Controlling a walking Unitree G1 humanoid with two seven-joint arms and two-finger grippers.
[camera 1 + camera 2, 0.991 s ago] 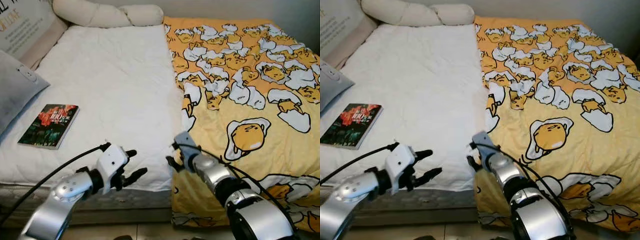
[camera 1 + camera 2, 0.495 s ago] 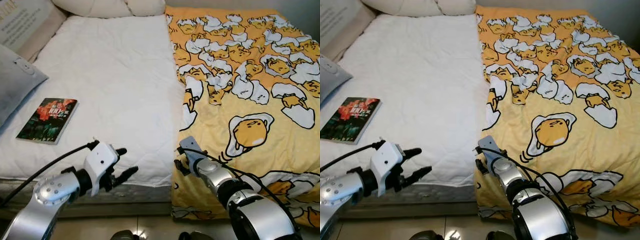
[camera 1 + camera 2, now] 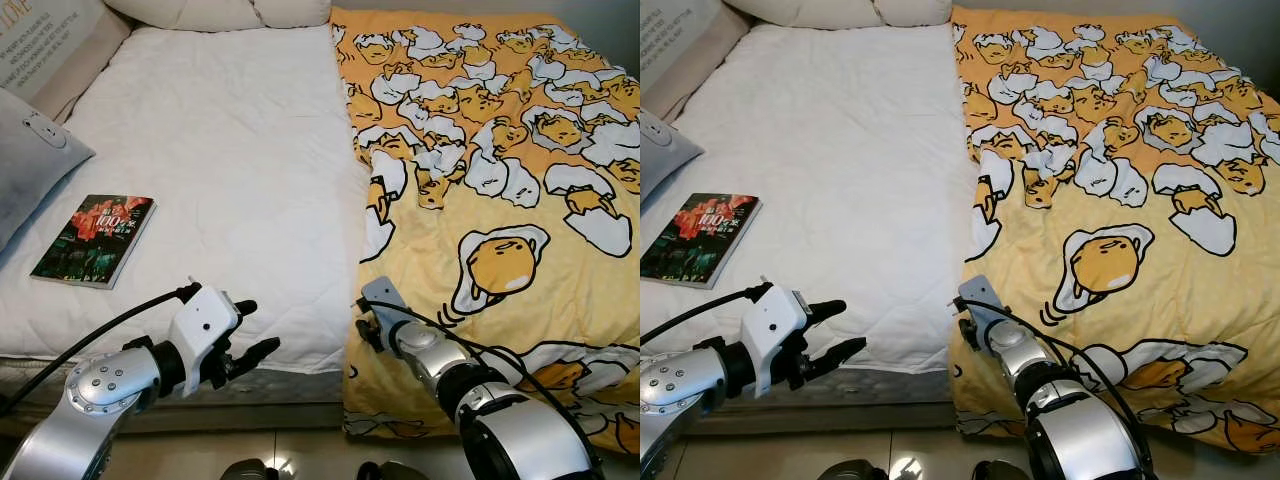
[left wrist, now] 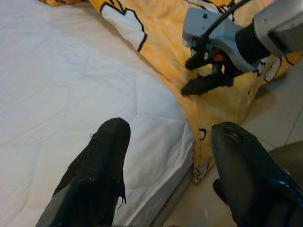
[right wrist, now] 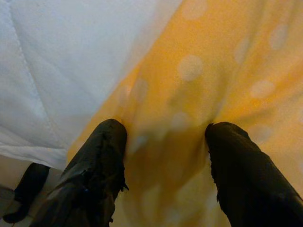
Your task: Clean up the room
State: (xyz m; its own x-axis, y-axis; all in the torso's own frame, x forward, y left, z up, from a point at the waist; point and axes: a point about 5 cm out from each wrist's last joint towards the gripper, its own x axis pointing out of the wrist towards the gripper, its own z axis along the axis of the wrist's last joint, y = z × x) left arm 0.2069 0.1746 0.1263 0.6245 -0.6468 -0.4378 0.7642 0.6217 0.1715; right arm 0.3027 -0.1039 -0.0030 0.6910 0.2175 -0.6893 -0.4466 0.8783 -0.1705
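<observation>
Bed-making step, by the look of it: yellow egg-print blanket [image 3: 490, 200] covers only the right half of the white mattress [image 3: 220, 170]. Right gripper [image 4: 208, 78] at blanket's near-left edge, fingers open, cloth between, not yet pinched. Next: close, pull left. Left gripper [image 3: 245, 335] open, near, left of it. Book [image 3: 95, 240] lies in the path.

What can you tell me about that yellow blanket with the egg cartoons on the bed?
The yellow blanket looks like soft, thin fabric printed with cartoon egg figures. It covers the robot's right half of the bed, wrinkled near the middle, its near edge hanging over the side toward the floor. Beside it lies the bare white mattress cover. The right gripper, fingers open, is at its near edge.
</observation>
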